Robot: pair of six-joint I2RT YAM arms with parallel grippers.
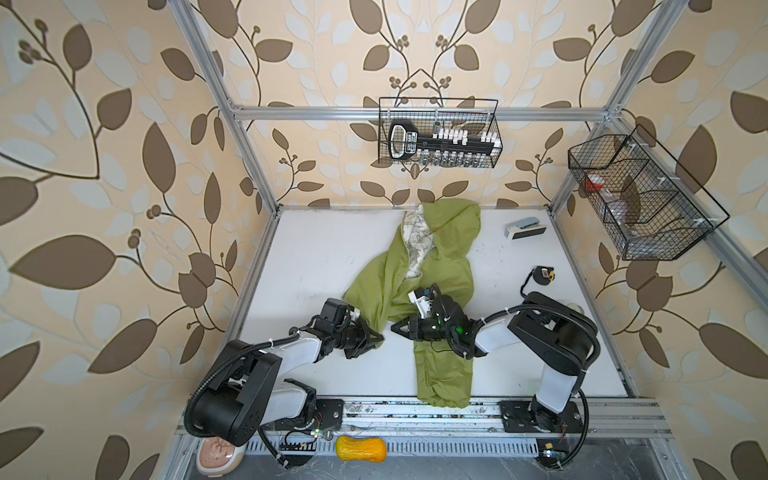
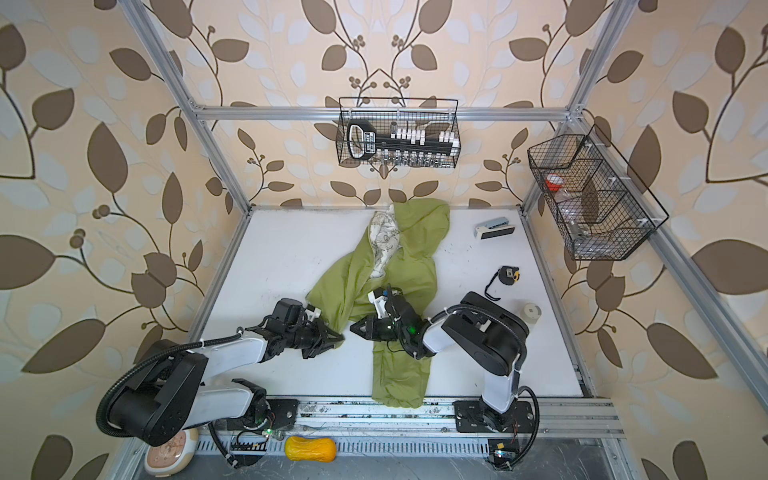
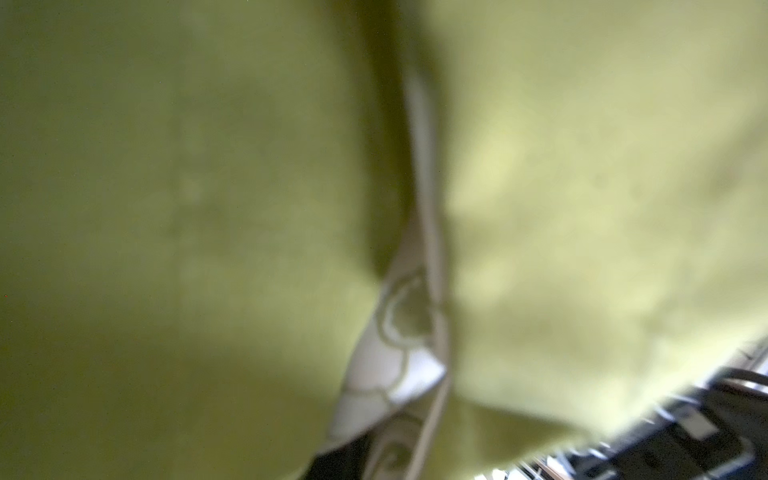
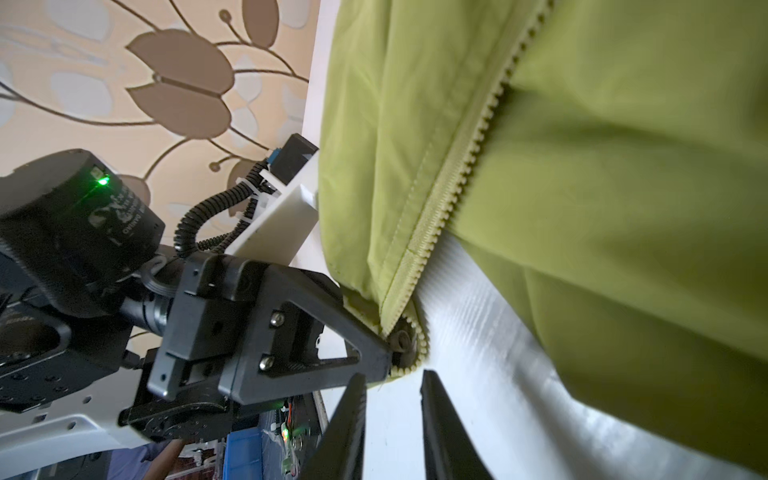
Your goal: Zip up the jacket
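The olive-green jacket (image 1: 374, 286) (image 2: 345, 282) lies crumpled on the white table (image 1: 299, 257) in both top views, hood towards the back wall and printed white lining showing. My left gripper (image 1: 378, 336) (image 2: 341, 337) is shut on the jacket's lower corner, at the bottom end of the zipper teeth (image 4: 469, 166), as the right wrist view shows (image 4: 397, 343). Blurred green fabric (image 3: 166, 208) and a strip of lining (image 3: 390, 365) fill the left wrist view and hide that gripper's own jaws. My right gripper (image 1: 394, 328) (image 4: 394, 376) is open just short of that zipper end, nothing between its fingers.
A stapler-like tool (image 1: 525, 228) and a black tape measure (image 1: 542, 274) lie on the table's right side, a white cylinder (image 2: 531, 311) beside the right arm. Wire baskets hang on the back rail (image 1: 440, 133) and the right frame (image 1: 640, 199). A yellow object (image 1: 360, 449) lies below the front rail.
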